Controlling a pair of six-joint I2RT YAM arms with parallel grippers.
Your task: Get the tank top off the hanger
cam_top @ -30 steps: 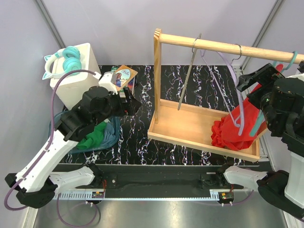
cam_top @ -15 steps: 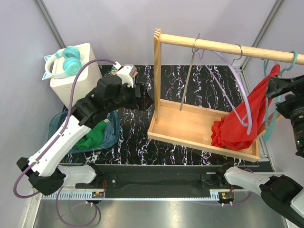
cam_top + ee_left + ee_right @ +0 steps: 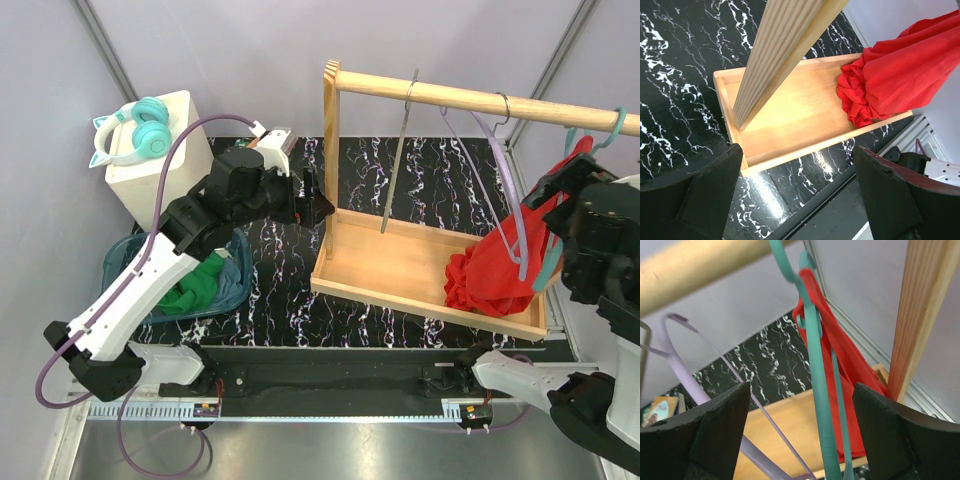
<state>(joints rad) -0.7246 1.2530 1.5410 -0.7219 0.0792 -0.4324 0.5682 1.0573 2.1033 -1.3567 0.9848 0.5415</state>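
A red tank top [image 3: 490, 275] hangs by its strap from a teal hanger [image 3: 619, 124] at the right end of the wooden rod, its lower part bunched in the rack's tray [image 3: 400, 262]. My right gripper [image 3: 556, 190] is open beside it. In the right wrist view the teal hanger [image 3: 816, 370] and the red tank top [image 3: 845, 370] stand between the spread fingers [image 3: 715, 435] of the right gripper [image 3: 800, 435], untouched. My left gripper [image 3: 318, 208] is open by the rack's left post [image 3: 785, 45], above the tray. The left wrist view shows the tank top [image 3: 890, 80] at the far end of the tray, and the left gripper [image 3: 800, 195] holds nothing.
A lilac hanger [image 3: 505, 180] and a grey metal hanger [image 3: 398, 165] hang on the rod [image 3: 450, 97]. A white box with teal headphones [image 3: 140, 130] stands at the back left. A blue basket with green cloth [image 3: 205, 280] lies under the left arm.
My left gripper has moved right, up to the rack's left post. The right arm swung out to the right, then back in beside the teal hanger. Both grippers stayed open.
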